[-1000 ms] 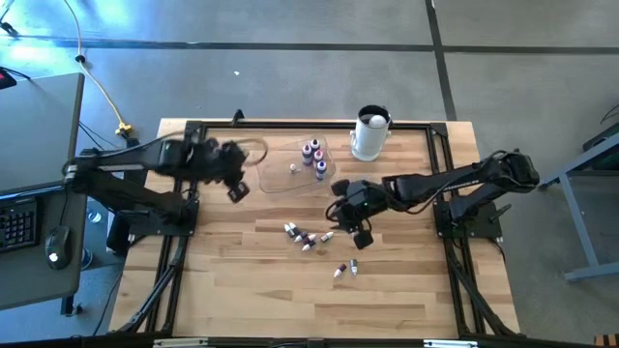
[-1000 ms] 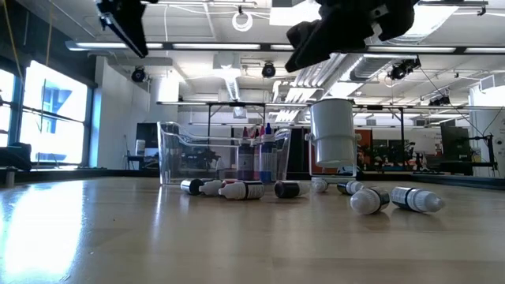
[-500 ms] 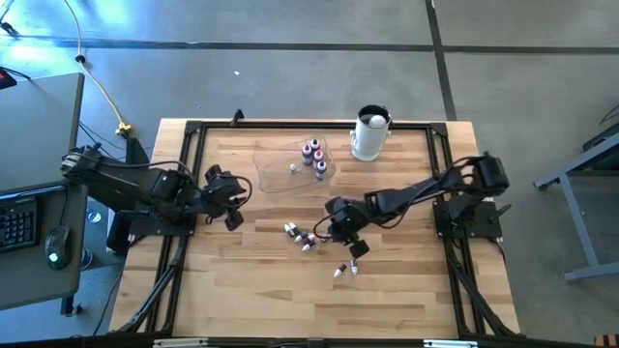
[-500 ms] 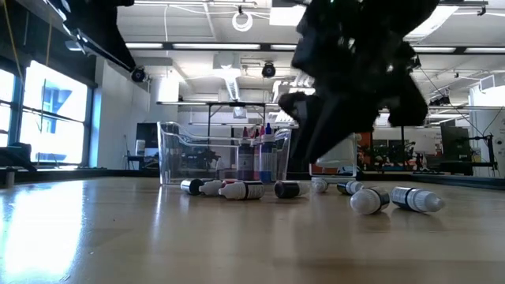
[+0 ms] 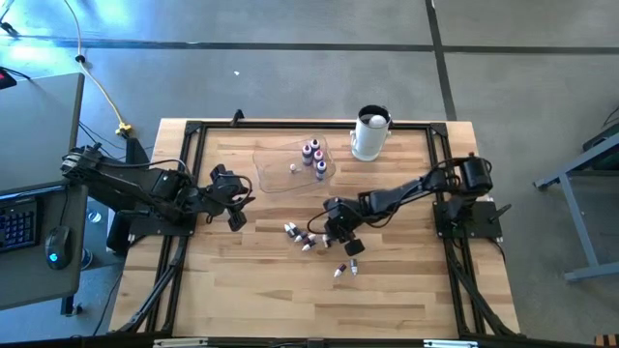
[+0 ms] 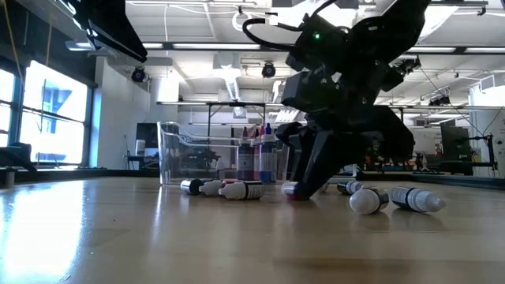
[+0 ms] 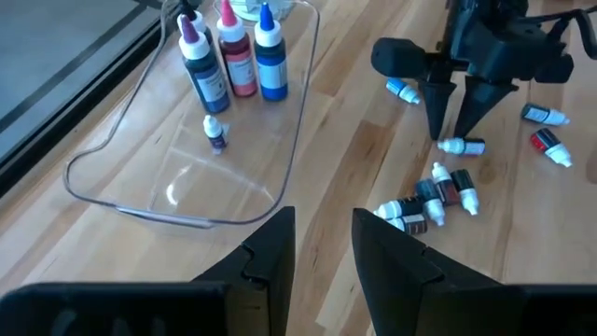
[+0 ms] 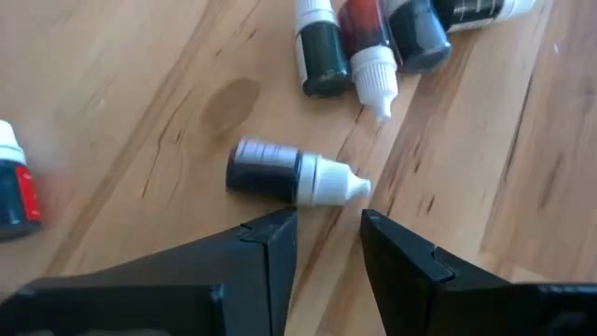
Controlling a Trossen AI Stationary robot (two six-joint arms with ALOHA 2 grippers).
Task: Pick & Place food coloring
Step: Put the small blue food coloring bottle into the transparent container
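Note:
Several tiny food coloring bottles (image 5: pixel 302 237) lie on their sides on the wooden table, and two more (image 5: pixel 345 270) lie nearer the front. A few bottles (image 5: pixel 314 158) stand in a clear tray (image 5: pixel 276 174). My right gripper (image 5: pixel 332 231) points down, open, with its fingertips low over one dark bottle with a white cap (image 8: pixel 289 175). In the right wrist view its fingers (image 7: pixel 438 112) stand close to that bottle (image 7: pixel 463 146). I cannot tell whether they touch it. My left gripper (image 7: pixel 322 247) is open and empty, left of the tray.
A large white cylindrical container with a dark top (image 5: pixel 370 133) stands at the far edge, right of the tray. A black frame (image 5: pixel 193 130) runs around the table. Bare wood lies toward the near edge.
My right gripper has come down toward the table, its fingers now low over one of the lying bottles. My left gripper has moved toward the table's near edge, away from the tray. The bottles have not moved.

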